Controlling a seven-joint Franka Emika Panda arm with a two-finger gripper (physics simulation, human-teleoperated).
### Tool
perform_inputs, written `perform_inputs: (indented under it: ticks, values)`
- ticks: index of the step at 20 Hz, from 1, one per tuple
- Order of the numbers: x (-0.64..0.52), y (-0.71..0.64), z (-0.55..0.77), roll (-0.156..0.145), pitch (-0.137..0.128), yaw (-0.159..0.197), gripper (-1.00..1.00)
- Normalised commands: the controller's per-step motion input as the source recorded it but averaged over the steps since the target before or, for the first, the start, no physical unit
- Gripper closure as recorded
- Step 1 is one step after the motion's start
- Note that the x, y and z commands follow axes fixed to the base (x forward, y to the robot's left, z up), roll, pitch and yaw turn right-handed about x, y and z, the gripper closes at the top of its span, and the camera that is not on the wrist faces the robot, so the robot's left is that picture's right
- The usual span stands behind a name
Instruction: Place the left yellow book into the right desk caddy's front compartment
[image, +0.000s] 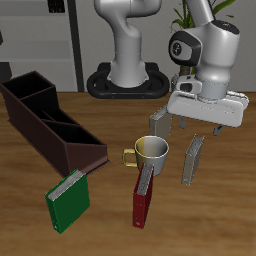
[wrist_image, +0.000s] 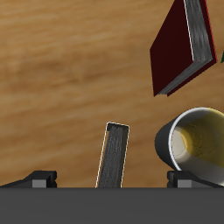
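Pincer (image: 192, 131) hovers, fingers apart, above the left yellow book (image: 190, 159), lined up to straddle it. The book stands upright beside the mug (image: 150, 152). The right desk caddy (image: 50, 120) waits well apart.

Wooden table (image: 215, 215) bearing maroon caddy (image: 50, 122), green book (image: 68, 200), mug (image: 151, 152), red book (image: 143, 195), grey book (image: 190, 158).

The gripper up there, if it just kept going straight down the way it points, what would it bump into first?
Most likely the left yellow book: the gripper hangs open right above its top edge, fingers either side. The mug stands close beside, though depth is hard to judge.
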Motion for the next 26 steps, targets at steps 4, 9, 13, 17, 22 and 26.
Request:
perform_inputs:
  ticks: [4, 9, 13, 17, 22, 26]
  values:
    - [0.06, 0.03, -0.20, -0.012, 0.014, -0.021, -1.00]
    - [0.06, 0.09, -0.21, 0.004, 0.019, -0.011, -1.00]
    - [0.10, -0.02, -0.07, -0.012, 0.005, -0.005, -1.00]
    - [0.07, -0.07, -0.14, -0.020, 0.017, -0.019, -1.00]
    - [-0.01, -0.07, -0.23, -0.001, 0.028, -0.025, -1.00]
    - [0.06, -0.02, -0.30, 0.000, 0.037, -0.009, -1.00]
